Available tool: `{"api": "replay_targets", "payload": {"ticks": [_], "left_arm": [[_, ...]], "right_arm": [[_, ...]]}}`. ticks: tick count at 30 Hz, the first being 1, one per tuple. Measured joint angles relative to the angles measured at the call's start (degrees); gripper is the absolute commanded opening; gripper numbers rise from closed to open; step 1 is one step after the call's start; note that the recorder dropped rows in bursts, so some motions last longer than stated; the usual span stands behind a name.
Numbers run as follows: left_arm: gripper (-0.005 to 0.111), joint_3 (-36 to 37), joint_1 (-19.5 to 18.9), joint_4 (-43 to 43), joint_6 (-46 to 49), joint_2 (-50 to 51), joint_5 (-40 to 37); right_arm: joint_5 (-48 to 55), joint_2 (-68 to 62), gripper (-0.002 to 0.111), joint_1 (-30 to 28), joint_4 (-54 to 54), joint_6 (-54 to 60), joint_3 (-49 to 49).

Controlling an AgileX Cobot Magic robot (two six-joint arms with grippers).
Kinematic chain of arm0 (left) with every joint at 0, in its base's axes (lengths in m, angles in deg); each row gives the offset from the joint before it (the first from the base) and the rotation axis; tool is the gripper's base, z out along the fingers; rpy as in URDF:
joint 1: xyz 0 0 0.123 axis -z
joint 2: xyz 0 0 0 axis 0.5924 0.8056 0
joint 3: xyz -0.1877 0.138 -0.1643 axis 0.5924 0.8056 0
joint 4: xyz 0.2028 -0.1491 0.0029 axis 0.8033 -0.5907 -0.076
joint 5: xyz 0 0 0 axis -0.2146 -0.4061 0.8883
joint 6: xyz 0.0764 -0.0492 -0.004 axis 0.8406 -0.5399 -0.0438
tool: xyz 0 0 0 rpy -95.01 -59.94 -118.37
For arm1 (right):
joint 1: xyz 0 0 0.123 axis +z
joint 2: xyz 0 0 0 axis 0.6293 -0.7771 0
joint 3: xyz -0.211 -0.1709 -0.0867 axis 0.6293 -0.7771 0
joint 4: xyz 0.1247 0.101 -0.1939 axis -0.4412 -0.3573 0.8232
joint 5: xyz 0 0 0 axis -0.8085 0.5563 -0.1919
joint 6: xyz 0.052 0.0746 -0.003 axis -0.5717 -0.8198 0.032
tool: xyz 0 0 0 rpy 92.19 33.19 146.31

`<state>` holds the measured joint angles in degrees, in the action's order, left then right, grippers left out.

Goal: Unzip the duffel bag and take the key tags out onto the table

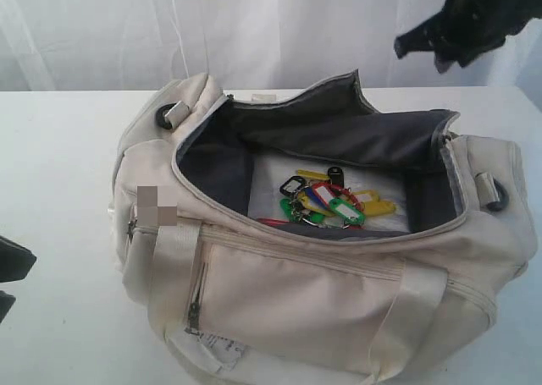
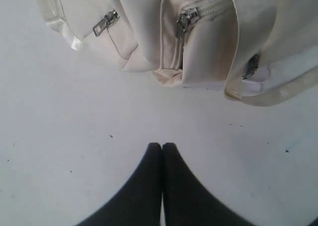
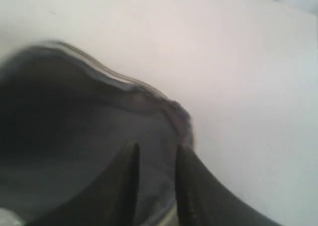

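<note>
Left gripper [image 2: 162, 149]: fingers [image 2: 144, 186] are pressed flat together and nothing is gripped. It is held low over the bare table [image 1: 59, 148], at 9 o'clock of the duffel bag [image 1: 322, 292] and clear of it. Right gripper [image 3: 156, 149]: fingers [image 3: 121, 181] are parted with a clear gap and nothing is seen between them. It is raised well above the bag's far edge, toward 1 o'clock of the bag in the exterior view; no contact with the fabric is seen. Progress: the unzipping is judged done. The main zipper [image 1: 356, 237] is parted along the top, and the mouth gapes so that the dark grey lining [image 1: 339, 131] is exposed. The second part is not yet begun. The key tags [image 1: 330, 200] are seen lying in a loose heap on the bag's floor, near the middle of the opening, and no tag is on the table. The reach in, the grasp and the lift-out are left. Orientation: the bag is set upright with its mouth facing up. Its long axis is laid roughly from 9 to 3 o'clock, the right end dropped slightly toward 4. The tag bunch is spread along nearly the same line, its yellow tags pointed toward 3 o'clock.
</note>
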<state>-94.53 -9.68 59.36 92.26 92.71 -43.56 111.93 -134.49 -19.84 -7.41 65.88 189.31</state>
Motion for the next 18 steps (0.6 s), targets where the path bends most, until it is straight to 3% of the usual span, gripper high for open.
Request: {"api": "replay_targets", "payload": {"ticks": [4,13,18], "left_arm": [[0.000,0.00,0.00,0.00,0.00,0.00,0.00],[0.000,0.00,0.00,0.00,0.00,0.00,0.00],[0.000,0.00,0.00,0.00,0.00,0.00,0.00]], "right_arm": [[-0.24,1.71,0.000,3.22,-13.78,10.25,0.00],[11.73,-1.75,0.000,9.43,-20.12,15.10,0.00],[9.28,-2.00,0.000,11.62,-20.12,15.10,0.00]]}}
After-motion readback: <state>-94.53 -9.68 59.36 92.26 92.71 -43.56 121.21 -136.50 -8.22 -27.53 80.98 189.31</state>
